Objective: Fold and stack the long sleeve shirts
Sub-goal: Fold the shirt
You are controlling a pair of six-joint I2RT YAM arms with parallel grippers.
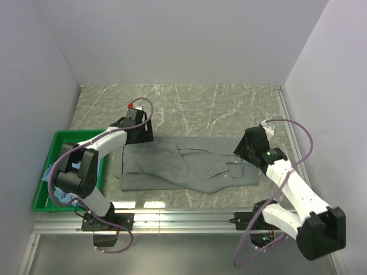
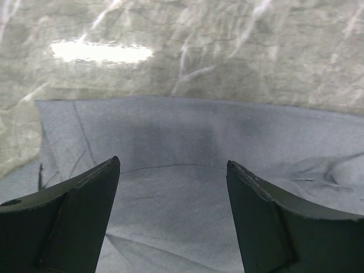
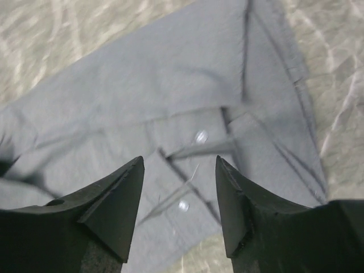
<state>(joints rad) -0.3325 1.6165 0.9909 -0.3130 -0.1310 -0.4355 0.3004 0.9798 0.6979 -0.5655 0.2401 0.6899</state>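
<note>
Marbled grey-green tabletop point(image 1: 200, 103) fills the booth, with plain white walls point(image 1: 172, 40) closing it in on three sides. The left gripper point(image 2: 173, 165) hangs with its jaws spread wide over the far left edge of the grey-green shirt point(image 1: 183, 166), nothing between them. The right gripper point(image 3: 179, 162) is parted too, well above the shirt's right end, where two pale buttons point(image 3: 201, 136) show. That shirt lies flat across the middle of the table. Beside its left end sits a green bin point(image 1: 57, 140) with the light blue shirt point(image 1: 50, 172) bunched inside.
</note>
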